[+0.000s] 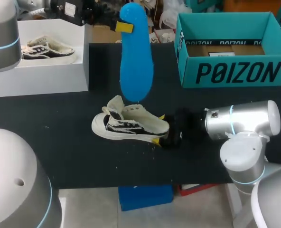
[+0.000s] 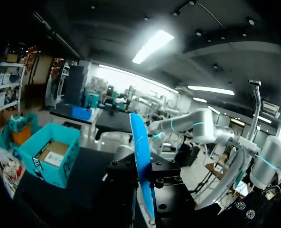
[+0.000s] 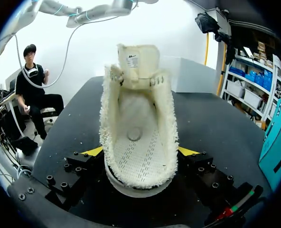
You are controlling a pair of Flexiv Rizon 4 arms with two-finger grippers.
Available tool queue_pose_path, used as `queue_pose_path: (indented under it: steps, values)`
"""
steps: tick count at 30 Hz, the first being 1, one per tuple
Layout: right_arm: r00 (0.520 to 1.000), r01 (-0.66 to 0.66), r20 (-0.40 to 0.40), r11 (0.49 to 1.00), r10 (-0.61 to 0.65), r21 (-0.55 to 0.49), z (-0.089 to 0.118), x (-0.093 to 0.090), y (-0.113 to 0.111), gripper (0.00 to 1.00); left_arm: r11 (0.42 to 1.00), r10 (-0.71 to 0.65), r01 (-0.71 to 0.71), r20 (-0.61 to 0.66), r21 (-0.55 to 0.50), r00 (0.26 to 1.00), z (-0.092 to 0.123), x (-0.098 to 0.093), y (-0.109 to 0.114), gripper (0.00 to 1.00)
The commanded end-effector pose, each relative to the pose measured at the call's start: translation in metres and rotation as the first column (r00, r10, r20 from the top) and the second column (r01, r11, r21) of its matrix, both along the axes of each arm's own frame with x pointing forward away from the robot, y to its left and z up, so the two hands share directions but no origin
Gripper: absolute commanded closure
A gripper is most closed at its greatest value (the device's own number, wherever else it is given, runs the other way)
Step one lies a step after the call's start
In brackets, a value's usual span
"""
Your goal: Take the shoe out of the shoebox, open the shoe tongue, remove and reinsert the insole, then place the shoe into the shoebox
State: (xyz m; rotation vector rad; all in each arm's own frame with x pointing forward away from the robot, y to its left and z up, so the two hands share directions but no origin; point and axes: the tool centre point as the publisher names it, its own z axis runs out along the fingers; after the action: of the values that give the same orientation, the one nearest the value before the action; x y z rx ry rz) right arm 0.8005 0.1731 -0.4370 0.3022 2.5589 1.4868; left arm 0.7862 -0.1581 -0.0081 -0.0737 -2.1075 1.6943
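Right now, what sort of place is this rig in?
Probably a robot lab bench set up for shoe handling: a black table with an open teal shoebox, my right tool shut on a shoe, and a blue insole held up above it.

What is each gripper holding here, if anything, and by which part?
The left gripper holds the blue insole upright near its upper end; the right gripper clamps the shoe by the sides of its heel.

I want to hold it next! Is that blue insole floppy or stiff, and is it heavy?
Probably light: edge-on, the blue insole looks very thin. Likely springy rather than floppy: it looks straight though the left gripper holds it near one end.
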Motion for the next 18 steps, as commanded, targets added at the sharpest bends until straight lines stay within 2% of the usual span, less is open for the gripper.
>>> queue_pose_path:
  steps: [1, 12, 18]
  values:
    - [1.000, 0.001, -0.002, 1.000, -0.001, -0.001, -0.003, 0.001, 0.000, 1.00, 1.000, 0.002, -0.002, 0.017, 0.005, 1.000, 0.010, -0.005, -0.004, 1.00]
    - [1.000, 0.001, -0.002, 1.000, -0.001, -0.001, -0.003, 0.001, 0.000, 1.00, 1.000, 0.022, -0.020, 0.098, -0.020, 0.995, 0.042, -0.010, -0.006, 1.00]
    - [1.000, 0.001, -0.002, 1.000, -0.001, -0.001, -0.003, 0.001, 0.000, 1.00, 0.999, 0.033, -0.028, 0.124, -0.045, 0.992, 0.051, -0.011, -0.007, 1.00]
